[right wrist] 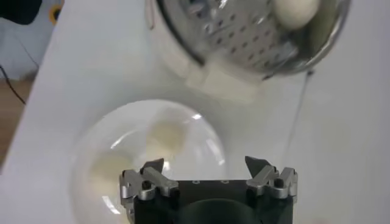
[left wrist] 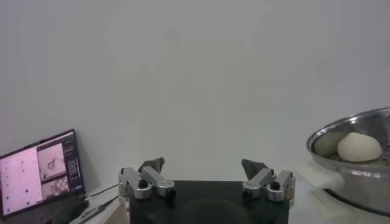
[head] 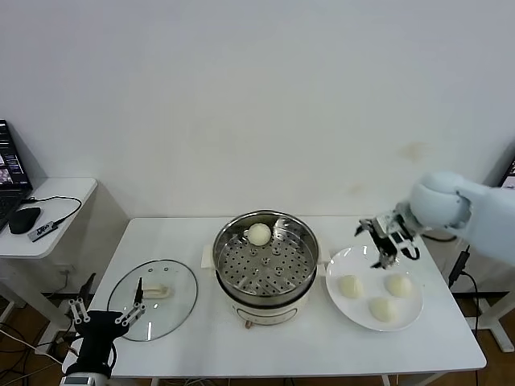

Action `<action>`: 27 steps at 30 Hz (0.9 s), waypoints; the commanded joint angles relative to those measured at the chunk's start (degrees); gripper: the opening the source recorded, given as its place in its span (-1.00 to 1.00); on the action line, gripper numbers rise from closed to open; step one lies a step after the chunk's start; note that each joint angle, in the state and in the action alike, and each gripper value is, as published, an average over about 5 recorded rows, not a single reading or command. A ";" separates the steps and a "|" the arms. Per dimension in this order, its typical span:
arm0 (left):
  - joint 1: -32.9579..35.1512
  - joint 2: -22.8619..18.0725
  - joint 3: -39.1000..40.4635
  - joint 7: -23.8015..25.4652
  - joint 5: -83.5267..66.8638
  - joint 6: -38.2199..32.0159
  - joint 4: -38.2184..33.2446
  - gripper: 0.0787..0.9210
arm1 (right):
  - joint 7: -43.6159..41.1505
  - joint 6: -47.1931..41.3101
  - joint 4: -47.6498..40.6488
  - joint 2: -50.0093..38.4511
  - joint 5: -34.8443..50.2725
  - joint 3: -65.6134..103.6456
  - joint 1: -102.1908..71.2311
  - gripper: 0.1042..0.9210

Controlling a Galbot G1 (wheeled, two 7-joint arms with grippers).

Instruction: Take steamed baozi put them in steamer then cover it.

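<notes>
The steel steamer (head: 265,265) stands mid-table with one baozi (head: 258,234) on its perforated tray at the back; that baozi also shows in the left wrist view (left wrist: 359,148) and the right wrist view (right wrist: 295,11). Three baozi (head: 351,286) (head: 398,284) (head: 385,308) lie on the white plate (head: 342,261) to its right. My right gripper (head: 388,243) is open and empty above the plate's back edge. The glass cover (head: 153,297) lies flat on the table at the left. My left gripper (head: 105,312) is open and empty, raised at the table's front left corner.
A side table (head: 48,209) at the far left holds a laptop (head: 10,173), a mouse and a cable. The steamer's white handle (left wrist: 317,176) sticks out toward my left gripper. A cable hangs off the table's right edge.
</notes>
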 commanded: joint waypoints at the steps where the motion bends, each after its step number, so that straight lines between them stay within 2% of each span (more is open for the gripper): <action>1: 0.11 -0.29 -0.21 -0.03 0.11 0.08 -0.05 0.77 | 0.83 -4.13 -1.69 -3.62 -1.74 11.70 -19.15 0.76; 14: -0.09 -0.49 -1.73 -0.02 -0.06 0.16 0.78 0.77 | 1.33 -2.63 -16.74 9.80 -5.64 16.63 -26.41 0.76; 27: -0.89 -0.61 -1.80 -0.03 -0.04 0.16 1.69 0.77 | 2.54 -1.85 -23.10 15.90 -8.56 19.50 -31.00 0.73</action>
